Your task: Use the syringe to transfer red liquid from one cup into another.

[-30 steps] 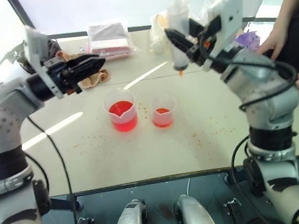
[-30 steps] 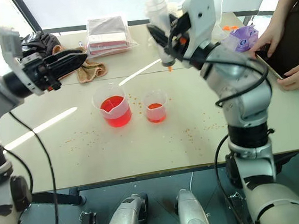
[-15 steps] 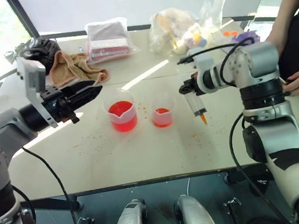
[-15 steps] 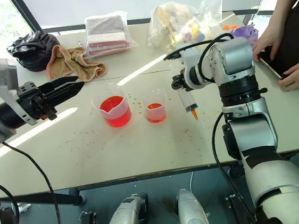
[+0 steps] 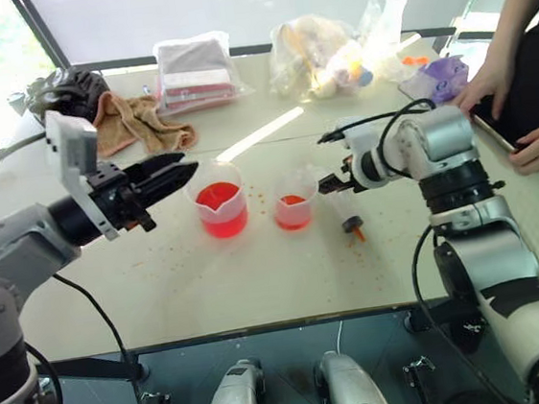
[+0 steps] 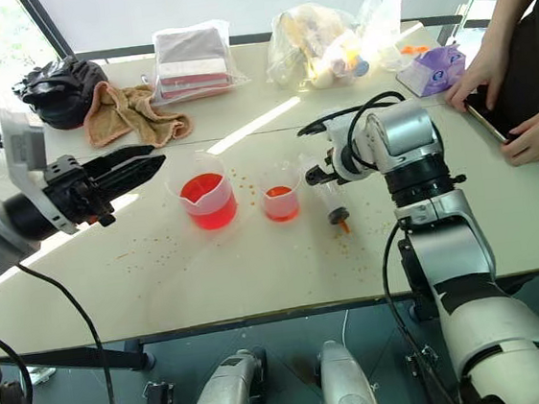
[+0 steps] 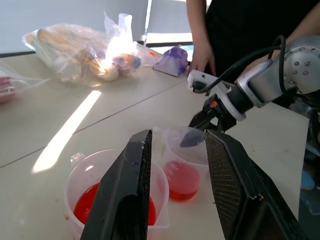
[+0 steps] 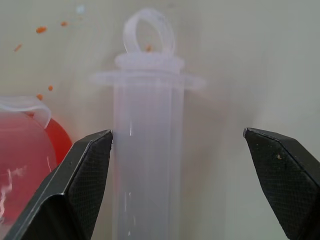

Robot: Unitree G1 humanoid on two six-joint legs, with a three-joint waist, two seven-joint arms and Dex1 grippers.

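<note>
The right claw (image 8: 177, 165) stands wide open, its 2 fingers (image 8: 70, 185) spread to either side of the syringe (image 8: 147, 150). One finger sits right beside the barrel; whether it touches cannot be told, and the other is well apart. The syringe lies on the surface (image 5: 258, 280), just at 3 o'clock of the smaller cup (image 5: 293, 205), orange tip toward the near edge.

The left claw (image 5: 175, 173) is open too, holds nothing, and hovers at 9 o'clock of the spouted beaker (image 5: 218, 204), apart from it.

Red liquid (image 5: 220, 207) fills the lower part of the beaker; a shallower red layer sits in the smaller cup, just at 3 o'clock of the beaker.

The right wrist view gives the syringe's ring-shaped plunger end and flange. The left wrist view frames the smaller cup between its fingers, with the right claw beyond. The head views add a towel (image 5: 136, 124), bagged items at 12 o'clock, and a person's hand (image 5: 538, 145) at 3 o'clock.

No writing is readable.
</note>
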